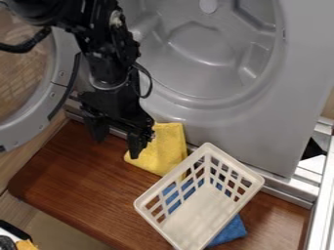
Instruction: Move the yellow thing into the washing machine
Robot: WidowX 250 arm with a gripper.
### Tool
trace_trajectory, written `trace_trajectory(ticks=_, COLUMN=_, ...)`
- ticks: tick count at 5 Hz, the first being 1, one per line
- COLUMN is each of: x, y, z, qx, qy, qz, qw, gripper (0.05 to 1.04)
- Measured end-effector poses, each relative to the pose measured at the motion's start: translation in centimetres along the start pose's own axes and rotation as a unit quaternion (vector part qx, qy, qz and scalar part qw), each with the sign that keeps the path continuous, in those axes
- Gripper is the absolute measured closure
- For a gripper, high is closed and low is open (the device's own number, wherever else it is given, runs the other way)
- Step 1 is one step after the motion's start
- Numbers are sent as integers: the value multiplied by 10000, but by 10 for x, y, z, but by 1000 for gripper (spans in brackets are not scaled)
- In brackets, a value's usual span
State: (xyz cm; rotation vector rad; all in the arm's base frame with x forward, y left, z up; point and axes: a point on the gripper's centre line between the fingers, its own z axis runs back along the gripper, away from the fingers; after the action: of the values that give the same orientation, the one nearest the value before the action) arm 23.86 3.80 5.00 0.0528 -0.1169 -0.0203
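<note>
A wooden board [85, 176] before a grey washing machine [238, 132] bears a basket [236, 163] and yellow cloth [164, 150]; the gripper [118, 146] hangs, fingers apart.

the light is moderate and diffuse, its source hard to place. soft, pale highlights lie inside the washing machine [261, 132], and the metal strip [323, 195] at the right edge shines brighter. the black arm [108, 53] is so dark that it shows little detail.

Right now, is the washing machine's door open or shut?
Open: the door is swung out to one side, and the round grey inside shows.
</note>
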Motion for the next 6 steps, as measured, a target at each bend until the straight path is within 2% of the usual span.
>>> trace_trajectory(ticks=1, x=-2, y=0, z=-5, qx=-10, qy=91, qz=21, qw=10000, gripper=83)
trace_trajectory(ticks=2, x=6, y=-1, z=-22, qx=113, qy=-12, qz=12, qw=9999, gripper=83)
trace_trajectory(ticks=3, x=17, y=0, z=-38, qx=171, qy=-206, qz=85, qw=9996, gripper=83)
trace_trajectory(ticks=5, x=36, y=-4, z=-90, qx=83, qy=-627, qz=-52, qw=9980, gripper=83)
trace_trajectory(ticks=6, x=44, y=-6, z=-110, qx=-152, qy=-885, qz=-209, qw=9957, gripper=83)
